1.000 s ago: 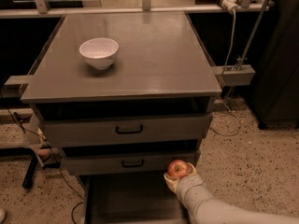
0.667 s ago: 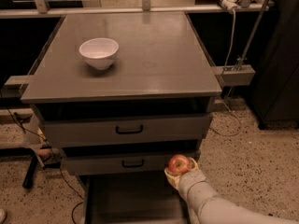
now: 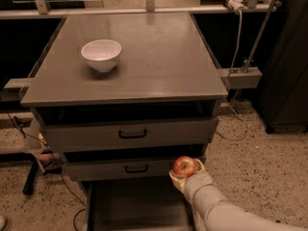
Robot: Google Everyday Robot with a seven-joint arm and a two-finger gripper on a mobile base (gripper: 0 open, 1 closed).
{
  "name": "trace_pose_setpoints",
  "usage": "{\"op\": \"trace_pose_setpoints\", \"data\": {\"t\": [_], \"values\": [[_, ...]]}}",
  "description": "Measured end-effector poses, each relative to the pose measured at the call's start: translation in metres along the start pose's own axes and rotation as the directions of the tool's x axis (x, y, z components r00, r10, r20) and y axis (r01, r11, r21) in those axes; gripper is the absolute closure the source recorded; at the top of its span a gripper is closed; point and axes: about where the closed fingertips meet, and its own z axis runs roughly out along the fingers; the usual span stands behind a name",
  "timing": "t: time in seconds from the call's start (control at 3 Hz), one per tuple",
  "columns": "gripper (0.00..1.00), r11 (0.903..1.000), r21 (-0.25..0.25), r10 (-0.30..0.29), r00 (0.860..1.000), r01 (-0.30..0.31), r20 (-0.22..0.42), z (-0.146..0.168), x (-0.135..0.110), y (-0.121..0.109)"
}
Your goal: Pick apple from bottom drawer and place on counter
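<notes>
- the gripper (image 3: 186,173) pinches the apple (image 3: 184,166) and has lifted it a little higher than a moment ago.
- the apple is now up out of the bottom drawer (image 3: 137,206), in front of the middle drawer (image 3: 106,170), below the worktop's (image 3: 159,66) front right corner.
- the pick looks done; the apple must next go up over the front edge.
- the white bowl (image 3: 101,55) sits near the left edge.

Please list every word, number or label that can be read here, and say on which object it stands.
None: no text can be read. The counter, the white bowl, the middle drawer, the bottom drawer and the apple, held in the gripper before the middle drawer, show no writing.
</notes>
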Motion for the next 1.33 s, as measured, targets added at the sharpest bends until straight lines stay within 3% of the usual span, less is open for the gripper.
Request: {"op": "trace_pose_setpoints", "data": {"t": [0.67, 1.33], "values": [[1.00, 0.9959, 0.071, -0.062, 0.995, 0.056, 0.082, -0.034, -0.073, -0.023], [1.00, 0.9801, 0.145, -0.157, 0.976, 0.136, 0.149, -0.051, -0.144, -0.047]]}}
